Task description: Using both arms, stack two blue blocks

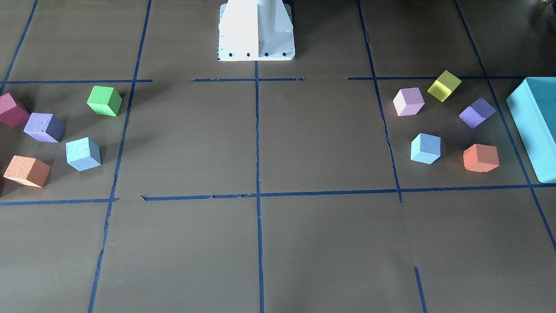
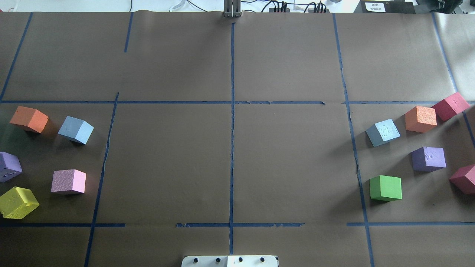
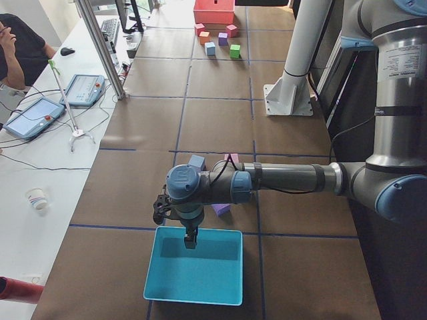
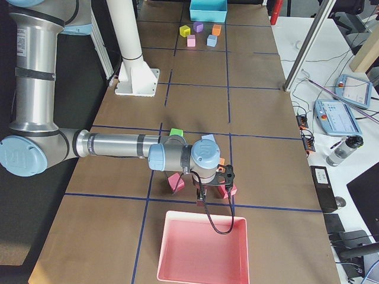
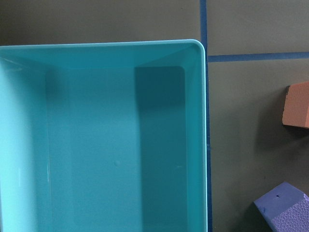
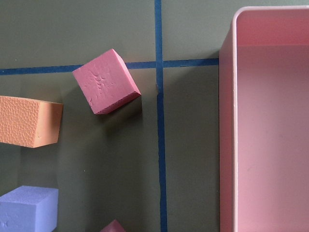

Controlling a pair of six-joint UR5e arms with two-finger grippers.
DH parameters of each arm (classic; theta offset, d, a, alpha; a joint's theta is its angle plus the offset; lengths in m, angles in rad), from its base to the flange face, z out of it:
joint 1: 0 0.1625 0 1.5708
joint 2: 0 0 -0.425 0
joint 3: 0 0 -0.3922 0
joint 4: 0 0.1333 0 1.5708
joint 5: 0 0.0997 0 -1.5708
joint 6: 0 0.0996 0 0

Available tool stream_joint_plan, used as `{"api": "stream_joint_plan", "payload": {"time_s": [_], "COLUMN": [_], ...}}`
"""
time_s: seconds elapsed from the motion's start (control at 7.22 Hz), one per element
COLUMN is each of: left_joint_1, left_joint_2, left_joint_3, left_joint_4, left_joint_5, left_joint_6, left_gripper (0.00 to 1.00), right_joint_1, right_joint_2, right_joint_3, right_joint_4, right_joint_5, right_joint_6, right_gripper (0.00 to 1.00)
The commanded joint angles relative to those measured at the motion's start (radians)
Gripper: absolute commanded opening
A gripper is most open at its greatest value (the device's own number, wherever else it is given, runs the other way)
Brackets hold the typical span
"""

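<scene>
Stacking is unstarted: left blue block point(image 2: 76, 129) and right blue block point(image 2: 383, 132) sit near opposite counter edges. Whether the left end effector point(image 3: 191, 239) or right end effector point(image 4: 201, 196) is apart, I cannot tell.

I count eleven foam cubes on the table: two blue cubes point(image 2: 76, 129) point(image 2: 383, 132), two orange cubes point(image 2: 29, 119) point(image 2: 420, 119), two purple cubes point(image 2: 9, 167) point(image 2: 428, 158), two red cubes point(image 2: 450, 106) point(image 2: 464, 179), and a single pink cube point(image 2: 68, 181), yellow cube point(image 2: 18, 202) and green cube point(image 2: 386, 188). There are two trays, a teal tray point(image 3: 207, 267) and a pink tray point(image 4: 201, 248), and two arms, the left arm point(image 3: 287, 179) and the right arm point(image 4: 118, 145).
</scene>
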Motion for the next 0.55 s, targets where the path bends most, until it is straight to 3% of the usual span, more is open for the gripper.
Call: {"api": "stream_joint_plan", "payload": {"time_s": [0.0,0.42], "left_joint_1": [0.0,0.0], "left_joint_2": [-0.001,0.001], "left_joint_3": [-0.001,-0.003], "left_joint_4": [0.0,-0.002], "left_joint_5": [0.0,-0.006], "left_joint_6": [0.002,0.005], "left_gripper": [1.0,1.0], "right_joint_1": [0.001,0.001], "right_joint_2": [0.008,0.011], "right_joint_3": [0.008,0.004], "right_joint_4": [0.0,0.0], "right_joint_5": [-0.002,-0.002], "right_joint_6": [0.003,0.014], "right_gripper": [1.0,1.0]}}
